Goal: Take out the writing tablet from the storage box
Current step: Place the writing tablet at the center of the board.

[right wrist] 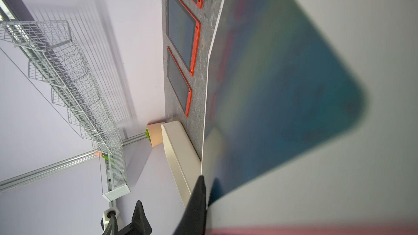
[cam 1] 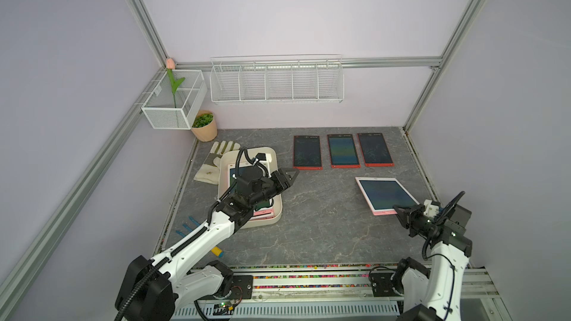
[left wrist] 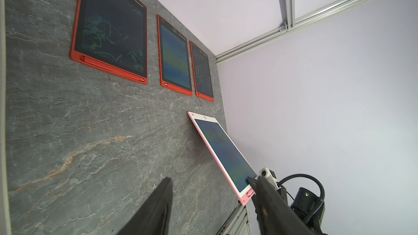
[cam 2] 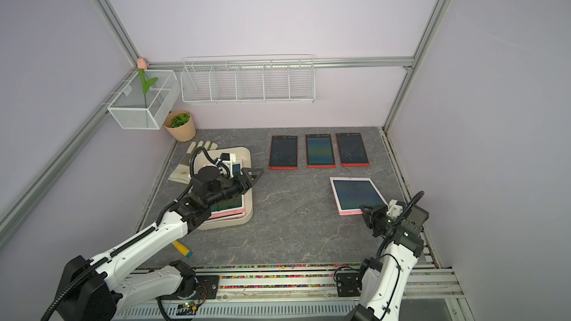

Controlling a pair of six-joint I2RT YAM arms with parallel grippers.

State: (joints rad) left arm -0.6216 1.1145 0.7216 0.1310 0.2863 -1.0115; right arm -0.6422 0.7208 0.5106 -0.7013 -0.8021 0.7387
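The cream storage box (cam 1: pixel 277 215) (cam 2: pixel 249 215) sits at the table's left, and pink-edged tablets (cam 1: pixel 263 213) (cam 2: pixel 229 209) lie stacked inside it, mostly hidden by my left arm. My left gripper (cam 1: pixel 292 174) (cam 2: pixel 255 174) (left wrist: pixel 213 178) hovers over the box's right rim, open and holding nothing. A white and pink writing tablet (cam 1: pixel 383 194) (cam 2: pixel 355 194) (left wrist: pixel 224 152) (right wrist: pixel 282 87) is held tilted at the table's right, its near end raised. My right gripper (cam 1: pixel 399 211) (cam 2: pixel 365 211) (right wrist: pixel 207 184) is shut on its near right corner. The box's side wall (right wrist: pixel 178 154) shows in the right wrist view.
Three red-framed tablets (cam 1: pixel 307 152) (cam 1: pixel 343 151) (cam 1: pixel 374 149) lie in a row at the back. A work glove (cam 1: pixel 213 162) lies left of the box and a plant pot (cam 1: pixel 204 125) stands in the back corner. Wire baskets (cam 1: pixel 276 81) (cam 1: pixel 174 100) hang on the walls. A yellow-blue tool (cam 1: pixel 217 251) lies near the front.
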